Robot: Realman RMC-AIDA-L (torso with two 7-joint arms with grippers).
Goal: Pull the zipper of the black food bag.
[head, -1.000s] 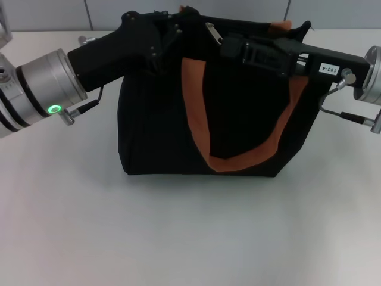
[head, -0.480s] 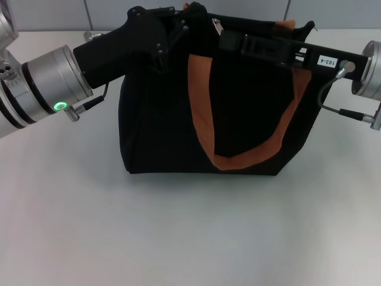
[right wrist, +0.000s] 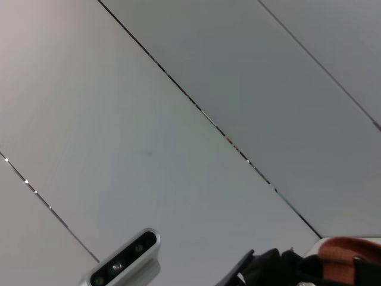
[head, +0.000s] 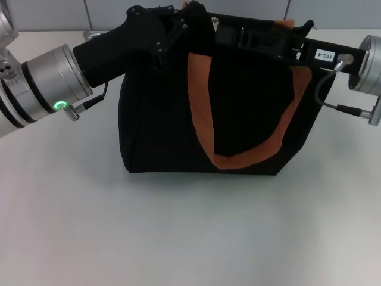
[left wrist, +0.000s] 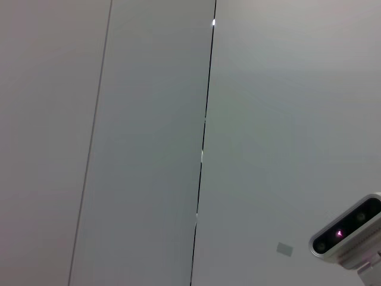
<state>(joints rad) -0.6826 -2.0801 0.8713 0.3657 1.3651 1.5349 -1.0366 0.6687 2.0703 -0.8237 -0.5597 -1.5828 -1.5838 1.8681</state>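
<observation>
Head view: the black food bag (head: 178, 119) is stood upright on the white table (head: 178, 238), its long axis running across the picture from the robot's left to its right, its broad front face turned toward the camera. It is seen as a boxy black fabric tote; an orange-brown strap (head: 238, 159) hangs down the front in a wide U, and a second bit of orange webbing (head: 284, 24) shows at the top rim on the right. The zipper (head: 214, 21) is glimpsed as a small silver glint on the top edge, between the two grippers; its exact shape and heading cannot be made out. The left gripper (head: 178, 27) is laid in from the left against the top left corner of the bag, and whether its claw is clenched cannot be told. The right gripper (head: 229, 34) reaches in level from the right along the top rim, its tip just beside the silver glint; its grasp cannot be told either, black being set against black.

Left wrist view: only pale wall panels and a grey camera housing (left wrist: 348, 233) are shown.

Right wrist view: wall panels fill most of the picture, with a camera housing (right wrist: 125, 260), and a corner of the black bag with orange webbing is caught at the edge.
</observation>
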